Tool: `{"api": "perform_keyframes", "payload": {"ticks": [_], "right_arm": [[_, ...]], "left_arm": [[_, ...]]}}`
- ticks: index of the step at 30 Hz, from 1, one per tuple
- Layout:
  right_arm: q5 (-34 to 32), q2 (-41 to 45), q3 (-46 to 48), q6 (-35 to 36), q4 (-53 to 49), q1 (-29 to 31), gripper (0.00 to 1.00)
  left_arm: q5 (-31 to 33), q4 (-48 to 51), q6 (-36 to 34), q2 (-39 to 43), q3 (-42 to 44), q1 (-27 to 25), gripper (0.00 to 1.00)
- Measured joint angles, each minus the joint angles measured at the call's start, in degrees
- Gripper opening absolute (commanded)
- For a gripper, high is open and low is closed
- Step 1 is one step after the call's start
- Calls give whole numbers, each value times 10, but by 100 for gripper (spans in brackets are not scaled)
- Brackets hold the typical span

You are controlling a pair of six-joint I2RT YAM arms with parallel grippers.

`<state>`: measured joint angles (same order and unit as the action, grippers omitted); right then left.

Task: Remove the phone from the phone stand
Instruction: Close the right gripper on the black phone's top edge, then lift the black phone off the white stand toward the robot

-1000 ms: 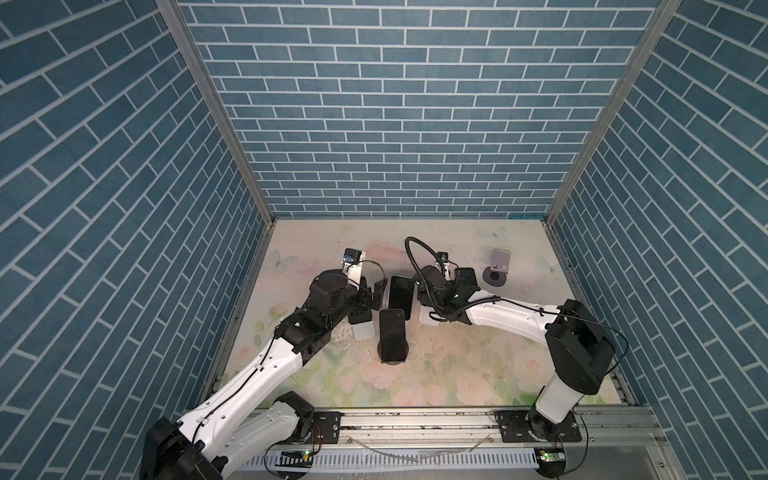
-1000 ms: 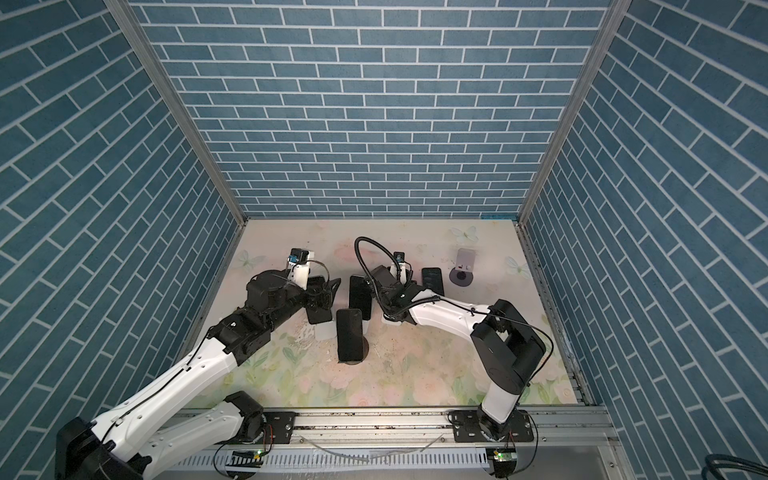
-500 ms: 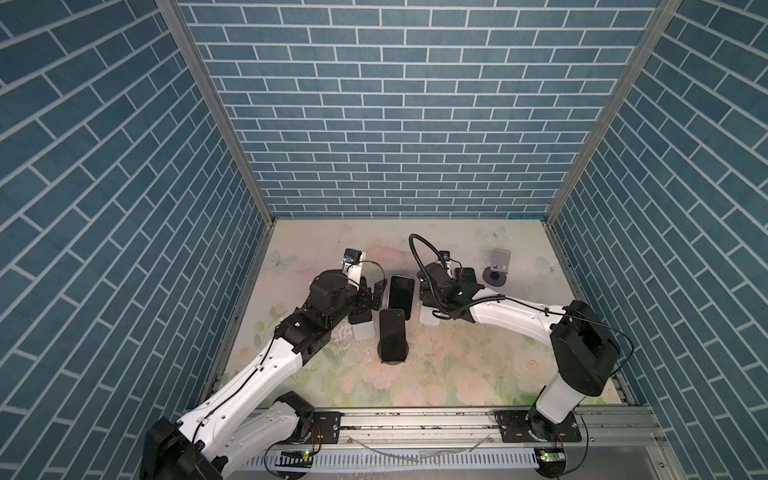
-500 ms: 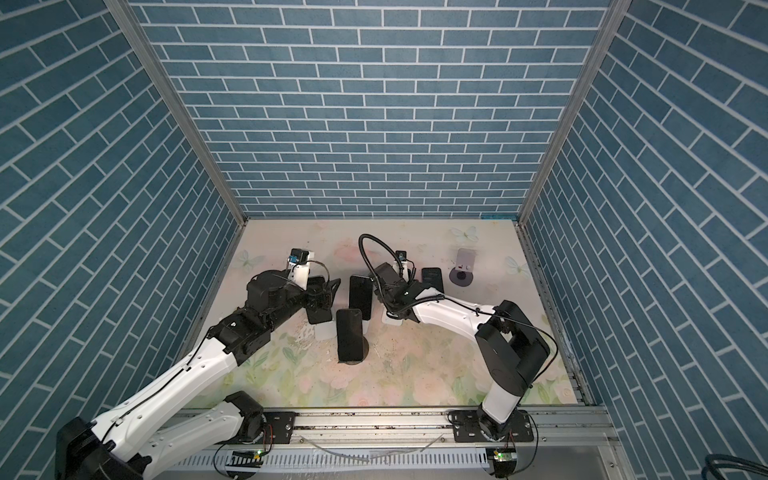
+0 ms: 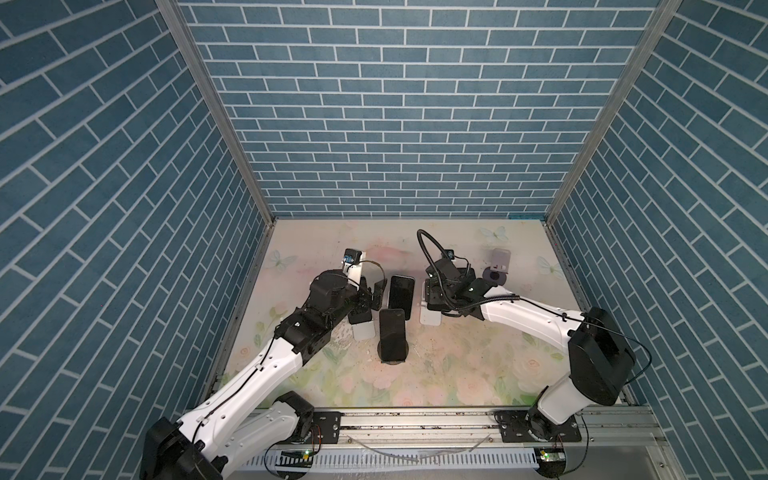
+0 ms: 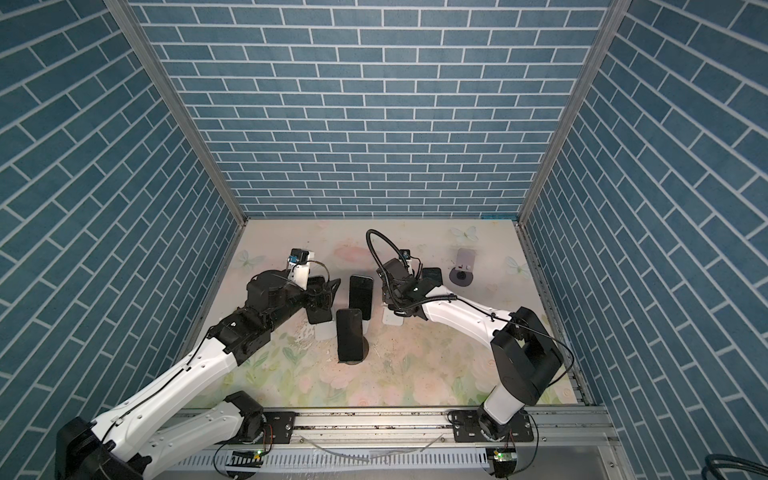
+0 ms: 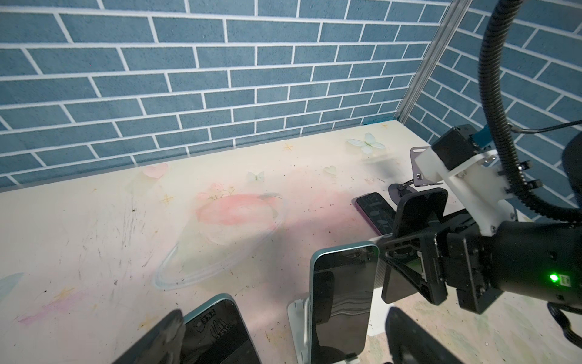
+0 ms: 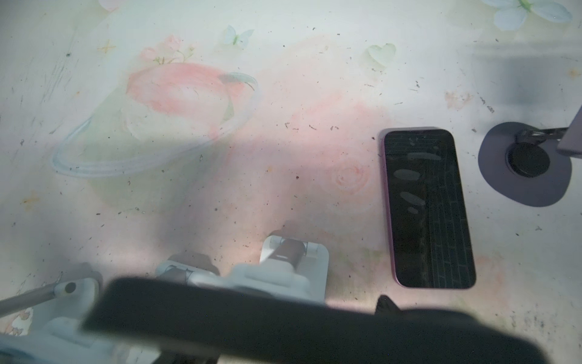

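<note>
Nearest, low in both top views, the near phone leans on a round black stand and hides most of it. Just behind it, to the left, the left gripper hangs over the left phone. Only the low part of that phone and a bit of its white stand show. The left fingers are blurry and cut off by the bottom edge of the left wrist view, but they stand wide apart and grip nothing.

The mid phone sits upright on a second white stand, between the two grippers. The right gripper is just past its top corner, fingers apart. A big black blur fills the bottom of the right wrist view, so I cannot tell if those fingers squeeze anything. The right arm covers most of a third white stand.

Farther back, a purple phone lies flat, near the round purple stand but not touching it.

The phones crowd the middle. The table is bare at the lower right and along the back wall. The phones are shiny glass. The table has faded flowers and scratches. The walls look like blue brick.
</note>
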<state>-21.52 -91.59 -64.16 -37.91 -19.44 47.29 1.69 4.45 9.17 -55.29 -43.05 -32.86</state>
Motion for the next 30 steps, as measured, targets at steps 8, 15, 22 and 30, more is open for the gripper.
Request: {"api": "perform_keyframes", "payload": {"ticks": [8,15,22,30], "right_arm": [[14,30,-32,23,-36,-4,37],[31,69,-37,24,-81,-25,37],[56,106,-29,24,-139,-75,37],[105,145,34,24,-184,-128,38]], "left_arm": [[0,0,0,0,0,0,100],[0,0,0,0,0,0,100],[-3,0,0,0,0,0,100],[-10,0,2,0,0,0,100]]}}
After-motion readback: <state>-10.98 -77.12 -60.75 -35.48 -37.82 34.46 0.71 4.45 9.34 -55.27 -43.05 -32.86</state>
